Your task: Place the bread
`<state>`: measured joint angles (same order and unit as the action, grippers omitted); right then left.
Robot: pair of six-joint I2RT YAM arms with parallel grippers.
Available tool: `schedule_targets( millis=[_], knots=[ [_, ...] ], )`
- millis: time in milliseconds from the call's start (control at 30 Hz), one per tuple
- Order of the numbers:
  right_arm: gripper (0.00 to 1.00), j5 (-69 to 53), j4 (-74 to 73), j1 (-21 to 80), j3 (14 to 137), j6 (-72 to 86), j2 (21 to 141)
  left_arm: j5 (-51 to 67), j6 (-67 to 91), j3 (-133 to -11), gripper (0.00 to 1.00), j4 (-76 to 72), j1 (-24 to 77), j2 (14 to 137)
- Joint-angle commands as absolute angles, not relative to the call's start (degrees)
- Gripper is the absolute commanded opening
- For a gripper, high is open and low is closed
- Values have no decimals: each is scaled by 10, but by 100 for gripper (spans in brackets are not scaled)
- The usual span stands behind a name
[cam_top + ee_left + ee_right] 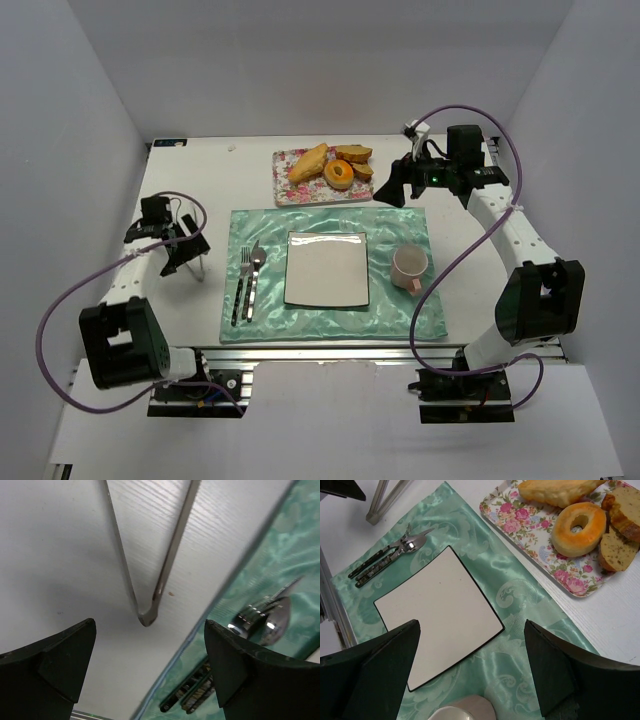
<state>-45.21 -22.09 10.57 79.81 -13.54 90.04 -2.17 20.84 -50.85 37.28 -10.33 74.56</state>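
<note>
The bread (pixel 308 163), a long golden-yellow loaf, lies at the left of the floral tray (pixel 287 185) at the back of the table; it also shows in the right wrist view (pixel 555 490). A white square plate (pixel 327 268) sits on the green placemat (pixel 395 225); it shows in the right wrist view too (pixel 440 610). My right gripper (pixel 392 187) is open and empty, raised just right of the tray, above the placemat's far right corner. My left gripper (pixel 187 247) is open and empty, low over the bare table left of the placemat.
An orange ring piece (pixel 339 174) and brown-crusted slices (pixel 354 155) share the tray. A pink mug (pixel 409 266) stands right of the plate. A fork and spoon (pixel 247 283) lie left of it. Metal tongs lie by the left gripper.
</note>
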Motion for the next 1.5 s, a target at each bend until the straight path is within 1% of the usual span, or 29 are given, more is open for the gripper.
schedule_targets(
  millis=[0,133,300,433,733,800,833,967,1000,1067,1100,1167,1200,1333,1367,1467],
  knots=[
    [89,-468,-190,105,802,-119,884,-58,180,-504,98,339,-102,790],
    [89,-470,-194,105,809,-113,888,-54,172,-513,98,296,-102,838],
    [89,-468,-191,105,809,-104,885,-67,159,-533,97,279,-102,903],
    [89,-465,-189,105,806,-100,881,-84,152,-546,96,260,-102,930],
    [89,-461,-200,105,807,-105,874,-92,140,-587,91,250,-102,998],
    [89,-461,-200,105,805,-105,871,-90,139,-589,86,247,-101,1008],
    [89,-461,-200,105,804,-105,871,-87,140,-589,80,246,-102,1012],
    [89,-461,-198,105,800,-103,869,-76,142,-577,63,240,-102,1008],
    [89,-461,-196,105,796,-102,868,-75,144,-572,57,235,-101,1004],
    [89,-464,-195,105,794,-100,867,-71,145,-556,52,228,-102,989],
    [89,-463,-193,105,793,-100,867,-70,146,-552,46,227,-102,983],
    [89,-464,-192,105,791,-100,865,-58,149,-548,42,230,-101,967],
    [89,-465,-193,105,791,-100,865,-51,150,-549,38,232,-102,944],
    [89,-462,-191,105,786,-102,862,5,165,-559,32,241,-98,869],
    [89,-463,-190,105,782,-102,861,42,172,-569,32,246,-95,854],
    [89,-464,-185,104,778,-99,861,81,179,-598,31,279,-69,815]
  ],
)
